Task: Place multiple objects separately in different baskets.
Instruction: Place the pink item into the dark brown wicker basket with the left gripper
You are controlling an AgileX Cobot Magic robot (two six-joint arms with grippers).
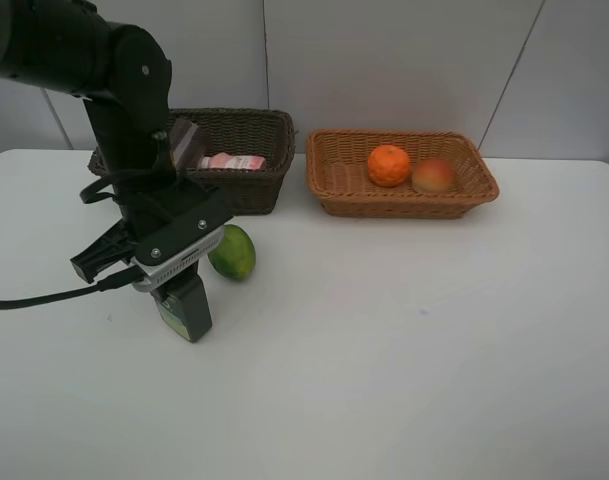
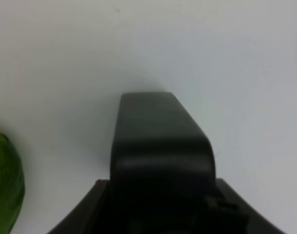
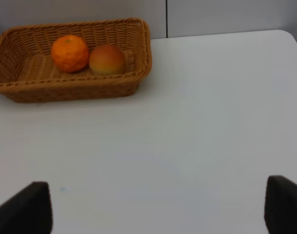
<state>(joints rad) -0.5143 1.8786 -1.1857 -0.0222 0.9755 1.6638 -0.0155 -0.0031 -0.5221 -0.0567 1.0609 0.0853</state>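
My left gripper (image 1: 176, 278) is shut on the dark green bottle (image 1: 187, 312), close over the white table. Whether it touches the table I cannot tell. Just right of the bottle, the green fruit (image 1: 233, 252) lies on the table, and its edge (image 2: 4, 183) shows in the left wrist view. The dark brown basket (image 1: 269, 130) holds the pink bottle (image 1: 232, 161) and the mauve cup (image 1: 189, 140), partly behind my arm. The light basket (image 1: 329, 180) holds the orange (image 1: 389, 165) and the red-yellow fruit (image 1: 434, 176). My right gripper (image 3: 160, 207) is open with nothing between its fingers.
Both baskets stand side by side at the back of the table (image 1: 404, 340), against a grey wall. My left arm (image 1: 114, 70) rises in front of the dark basket's left end. The right wrist view looks at the light basket (image 3: 143, 53) from a distance.
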